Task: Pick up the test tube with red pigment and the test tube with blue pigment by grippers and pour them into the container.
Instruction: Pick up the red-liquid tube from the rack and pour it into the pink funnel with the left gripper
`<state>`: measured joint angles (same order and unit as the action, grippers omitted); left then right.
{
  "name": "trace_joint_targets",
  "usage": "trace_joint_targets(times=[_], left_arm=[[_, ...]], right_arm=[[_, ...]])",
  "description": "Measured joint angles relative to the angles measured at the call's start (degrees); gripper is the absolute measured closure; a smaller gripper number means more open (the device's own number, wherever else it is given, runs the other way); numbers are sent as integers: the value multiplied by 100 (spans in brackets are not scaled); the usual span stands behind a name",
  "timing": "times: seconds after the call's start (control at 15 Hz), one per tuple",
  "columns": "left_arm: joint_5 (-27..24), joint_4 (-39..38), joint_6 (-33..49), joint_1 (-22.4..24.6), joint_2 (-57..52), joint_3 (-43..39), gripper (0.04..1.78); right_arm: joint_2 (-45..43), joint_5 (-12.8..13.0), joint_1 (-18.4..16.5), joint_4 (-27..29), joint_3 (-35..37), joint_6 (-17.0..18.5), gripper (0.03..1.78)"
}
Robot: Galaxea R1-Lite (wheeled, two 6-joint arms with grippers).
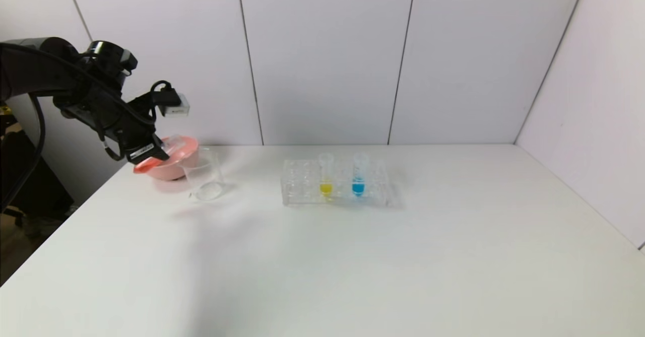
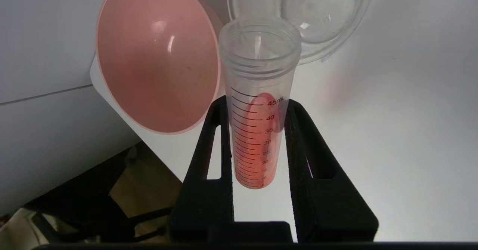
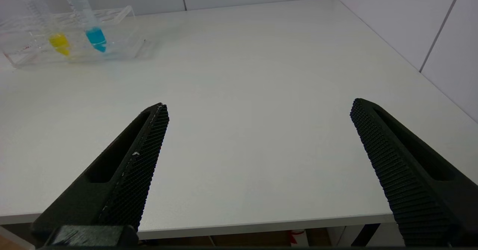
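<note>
L gripper (image 2: 257,108) clamps ribbed clear red tube (image 2: 257,130).

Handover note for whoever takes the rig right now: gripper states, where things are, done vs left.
Left gripper: shut on the test tube with red pigment, tilted, mouth toward the container, near the table's left edge. The red liquid lies along the tube wall; none seems to have left the tube yet.
Right gripper: open, empty, parked above the near right side of the table.
Test tube with blue pigment: upright in the clear rack, beside the yellow tube.
Pink bowl: behind the container.
Done: red tube picked and carried over.
Left: finish the red pour, then pick and pour blue.
</note>
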<state>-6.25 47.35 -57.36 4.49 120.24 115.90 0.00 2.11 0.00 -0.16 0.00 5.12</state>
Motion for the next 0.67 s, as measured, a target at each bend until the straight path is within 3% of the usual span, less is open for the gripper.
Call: trace_joint_targets(times=[0.33, 0.67], left_arm=[[740, -206, -173, -232, 66, -2, 138], [1063, -210, -306, -424, 101, -7, 138]], right_arm=[[0, 1, 0, 0, 0, -2, 4], [0, 1, 0, 0, 0, -2, 4]])
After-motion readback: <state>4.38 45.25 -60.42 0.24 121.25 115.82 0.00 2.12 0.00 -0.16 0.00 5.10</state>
